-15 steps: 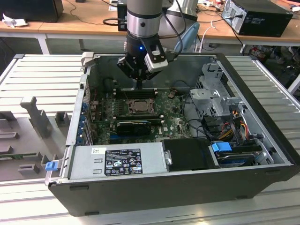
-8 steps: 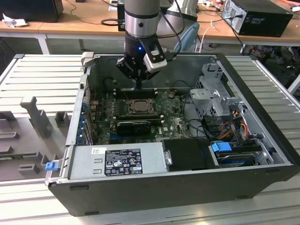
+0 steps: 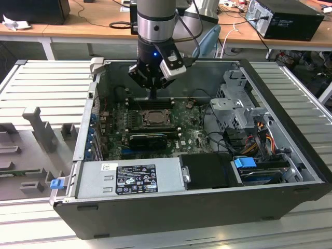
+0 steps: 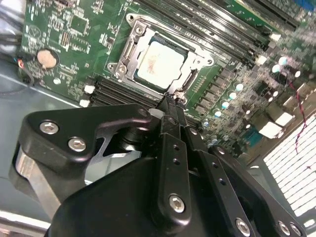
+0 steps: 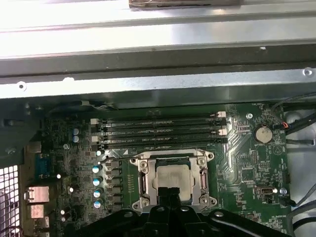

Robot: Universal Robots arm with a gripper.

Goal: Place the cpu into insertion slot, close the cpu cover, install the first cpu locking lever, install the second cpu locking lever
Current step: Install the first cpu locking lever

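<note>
Our gripper [image 4: 170, 101] has its fingers [image 4: 171, 133] pinched together with nothing between them, tip in the air some way above the insertion slot [image 4: 132, 47]; the cpu [image 4: 160, 63] sits flat inside that slot, metal frame lying around it; memory slots [image 5: 158, 129] run just beside one edge of the slot; in the exterior view the open case [image 3: 171, 207] walls in the green board [image 3: 194, 137] all round, with free room above.

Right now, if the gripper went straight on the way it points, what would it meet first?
Likely the rim of the insertion slot, at the corner nearest the gripper, beside the cpu; depth is unclear.
</note>
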